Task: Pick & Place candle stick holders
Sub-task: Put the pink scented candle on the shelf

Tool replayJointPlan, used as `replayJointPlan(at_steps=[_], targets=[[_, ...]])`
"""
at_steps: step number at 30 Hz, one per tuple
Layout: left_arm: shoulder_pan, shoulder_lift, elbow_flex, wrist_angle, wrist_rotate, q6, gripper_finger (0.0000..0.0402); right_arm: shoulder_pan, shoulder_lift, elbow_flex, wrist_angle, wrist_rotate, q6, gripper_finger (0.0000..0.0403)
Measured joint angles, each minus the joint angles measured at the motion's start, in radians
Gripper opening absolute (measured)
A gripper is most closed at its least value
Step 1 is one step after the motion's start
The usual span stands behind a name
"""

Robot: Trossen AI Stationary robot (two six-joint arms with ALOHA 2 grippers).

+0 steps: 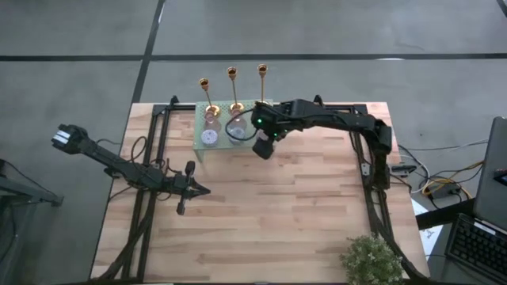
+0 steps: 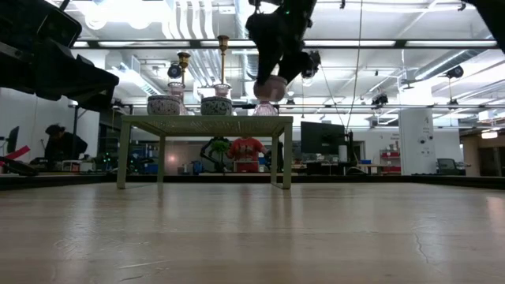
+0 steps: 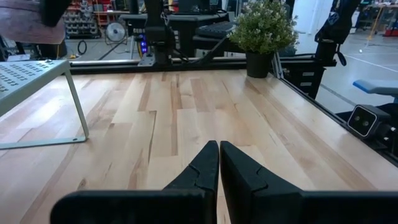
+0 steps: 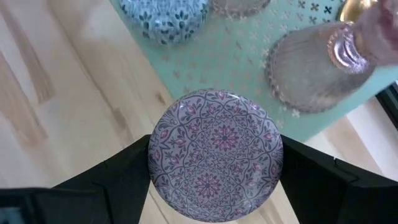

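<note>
Right gripper, jaws around a purple patterned holder above the green rack; left gripper, jaws closed.

Overhead, looking straight down on the whole table. Table-height, level across toward the rack. Wrist cameras close: left along tabletop toward the plant, right down onto rack, shared with overhead.
</note>
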Motion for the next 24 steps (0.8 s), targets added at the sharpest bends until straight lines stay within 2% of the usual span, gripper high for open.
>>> replayJointPlan(at_steps=[12,24], targets=[[0.000,0.000,0.000,-0.008,0.000,0.000,0.0020,-0.038,0.169,0.204,-0.122,0.000,-0.007,0.0299],[0.000,0.000,0.000,-0.015,0.000,0.000,0.0020,-0.068,0.182,0.202,-0.120,0.001,-0.023,0.0299]])
